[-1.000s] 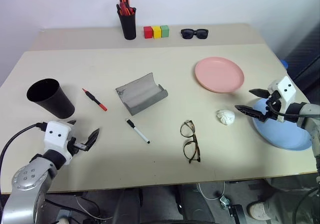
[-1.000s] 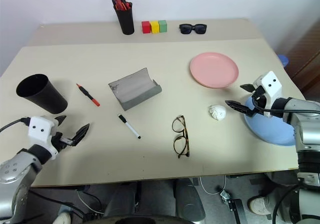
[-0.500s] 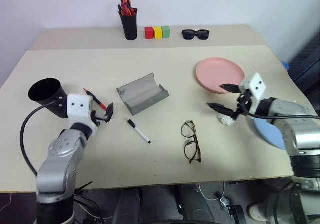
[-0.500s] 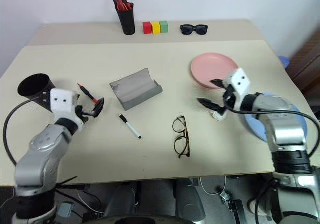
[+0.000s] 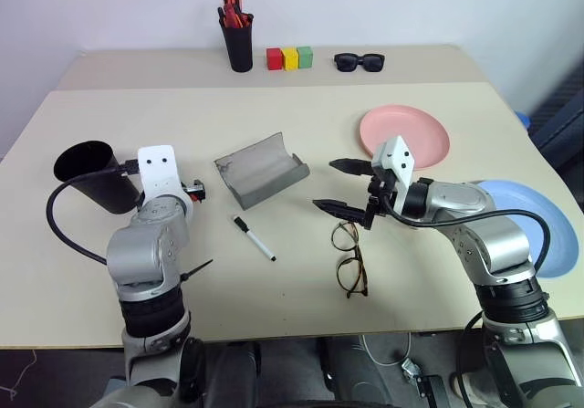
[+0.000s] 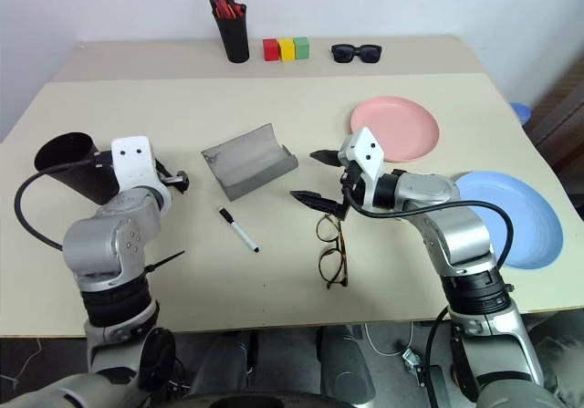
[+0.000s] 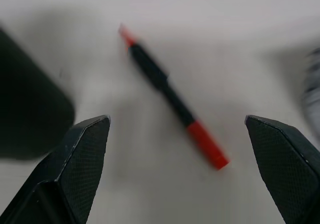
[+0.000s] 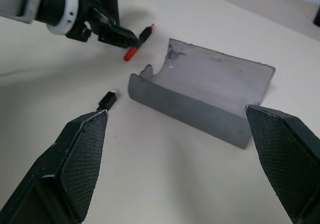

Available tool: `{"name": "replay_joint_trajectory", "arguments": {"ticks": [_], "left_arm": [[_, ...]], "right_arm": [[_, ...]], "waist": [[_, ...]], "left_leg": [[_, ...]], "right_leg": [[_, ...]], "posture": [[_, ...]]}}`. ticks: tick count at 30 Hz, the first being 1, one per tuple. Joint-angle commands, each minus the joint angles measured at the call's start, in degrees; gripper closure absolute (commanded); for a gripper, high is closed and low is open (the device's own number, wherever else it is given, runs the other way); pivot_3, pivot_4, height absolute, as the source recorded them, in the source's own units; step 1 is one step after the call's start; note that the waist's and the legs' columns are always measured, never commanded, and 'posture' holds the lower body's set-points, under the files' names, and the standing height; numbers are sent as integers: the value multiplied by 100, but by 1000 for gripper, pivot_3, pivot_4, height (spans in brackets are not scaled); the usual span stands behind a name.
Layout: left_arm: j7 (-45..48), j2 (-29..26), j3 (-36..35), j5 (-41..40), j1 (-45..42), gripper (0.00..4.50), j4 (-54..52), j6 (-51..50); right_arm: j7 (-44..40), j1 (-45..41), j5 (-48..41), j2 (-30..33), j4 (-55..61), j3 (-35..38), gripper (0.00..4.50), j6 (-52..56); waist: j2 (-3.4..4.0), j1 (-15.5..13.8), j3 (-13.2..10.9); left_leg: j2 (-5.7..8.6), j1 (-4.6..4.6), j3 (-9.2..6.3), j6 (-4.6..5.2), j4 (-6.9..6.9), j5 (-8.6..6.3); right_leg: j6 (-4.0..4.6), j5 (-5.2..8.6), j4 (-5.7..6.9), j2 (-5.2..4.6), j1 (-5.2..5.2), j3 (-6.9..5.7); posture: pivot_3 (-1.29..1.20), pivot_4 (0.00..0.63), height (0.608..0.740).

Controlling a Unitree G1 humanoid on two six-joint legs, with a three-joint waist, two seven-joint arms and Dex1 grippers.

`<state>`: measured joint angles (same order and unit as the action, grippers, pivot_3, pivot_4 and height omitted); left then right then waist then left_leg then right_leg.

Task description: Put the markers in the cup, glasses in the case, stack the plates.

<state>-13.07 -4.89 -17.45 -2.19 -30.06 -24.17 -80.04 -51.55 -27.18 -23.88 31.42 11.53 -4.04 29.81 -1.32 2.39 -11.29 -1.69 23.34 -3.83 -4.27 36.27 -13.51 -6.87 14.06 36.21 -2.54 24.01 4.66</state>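
Both arms have come in toward the grey case (image 5: 259, 171) since a second ago. The right tool (image 5: 340, 186) was out over the light blue plate (image 5: 534, 225) at the table (image 5: 292, 107) edge, and now it hangs just right of the case, above the top of the glasses (image 5: 349, 259), fingers spread wide with nothing in them. The left tool (image 8: 117, 31) was low at the near-left table edge; now it sits left of the case, beside the black cup (image 5: 91, 177), open wide over the red-and-black marker (image 7: 172, 97), not touching it as far as I can tell. Nothing on the table itself has shifted.

Hard to see: from the head views the left arm covers almost all of that red-ended marker, and the crumpled white thing that lay right of the case is hidden behind the right arm. In the left wrist view the cup is just a dark blur.

Task stuff: the case lies open, curved inside facing up, mid-table. The white marker (image 5: 254, 238) with the black cap lies just in front of the case, the wire-frame glasses front-right of it. The pink plate (image 5: 411, 134) is right of the case, blue plate further right, well apart, not stacked.
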Motion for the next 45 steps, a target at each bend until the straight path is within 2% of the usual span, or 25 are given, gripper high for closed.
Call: {"name": "replay_joint_trajectory", "arguments": {"ticks": [1,6,13,16,18,20,26,32,37,41,45], "left_arm": [[-1,-43,-291,88,-300,61,292,-39],[103,-136,-418,43,-706,61,1030,388],[-311,100,-1140,96,-1410,61,2053,401],[-606,307,-1653,33,-1784,61,2463,337],[-686,386,-1844,-18,-1945,587,2639,331],[-733,395,-1849,-3,-2001,1297,2730,362],[-676,319,-1571,-5,-1969,4412,2850,466],[-456,294,-1216,-48,-1831,4467,2745,588],[-176,77,-419,111,-1503,4467,2400,988],[456,-334,576,131,-1164,4467,1640,1792],[1172,-636,1036,7,-891,4467,841,3207]], "right_arm": [[20,-85,-91,-50,192,45,0,-39],[-88,42,-72,-53,50,75,0,-254],[-209,176,18,-42,-197,96,0,-622],[-117,179,59,-109,-132,22,0,-629],[-45,179,72,-150,-43,-16,0,-580],[1,180,76,-166,17,-30,0,-543],[72,169,28,-118,141,13,0,-431],[86,132,1,-91,201,48,0,-352],[62,117,17,-94,183,39,0,-361],[42,81,51,-108,94,47,0,-439],[114,-93,-100,-297,3,136,0,-432]], "waist": [[0,1,0],[0,-1,0],[0,-3,0],[0,-2,0],[0,-1,0],[0,-1,0],[1,-57,1],[1,-99,1],[1,-137,1],[1,-127,0],[1,-129,0]], "left_leg": [[0,0,0,0,-1,0],[0,0,-3,-5,-2,3],[3,0,-3,-6,-2,3],[3,-1,-3,-8,-2,5],[4,-1,-5,-11,-2,6],[5,-1,-5,-12,-3,7],[10,-1,-7,-21,-3,12],[12,-2,-8,-30,-3,17],[12,-1,-9,-30,-4,17],[12,-1,-9,-31,-5,17],[12,1,-8,-33,-7,18]], "right_leg": [[0,0,0,0,0,0],[0,0,1,0,0,-2],[-3,-2,0,-3,0,-2],[-5,-3,2,-4,-1,-2],[-5,-3,3,-3,-1,-3],[-6,-3,4,-4,-1,-3],[-11,-6,3,-9,-4,-3],[-14,-8,2,-11,-7,-3],[-14,-8,1,-11,-7,-3],[-13,-9,2,-11,-4,-3],[-13,-9,0,-11,-3,-2]], "posture": [[0,150,740],[0,150,740],[0,150,740],[0,150,740],[0,150,740],[0,150,740],[0,150,740],[0,150,740],[0,150,740],[0,150,740],[0,150,740]]}}
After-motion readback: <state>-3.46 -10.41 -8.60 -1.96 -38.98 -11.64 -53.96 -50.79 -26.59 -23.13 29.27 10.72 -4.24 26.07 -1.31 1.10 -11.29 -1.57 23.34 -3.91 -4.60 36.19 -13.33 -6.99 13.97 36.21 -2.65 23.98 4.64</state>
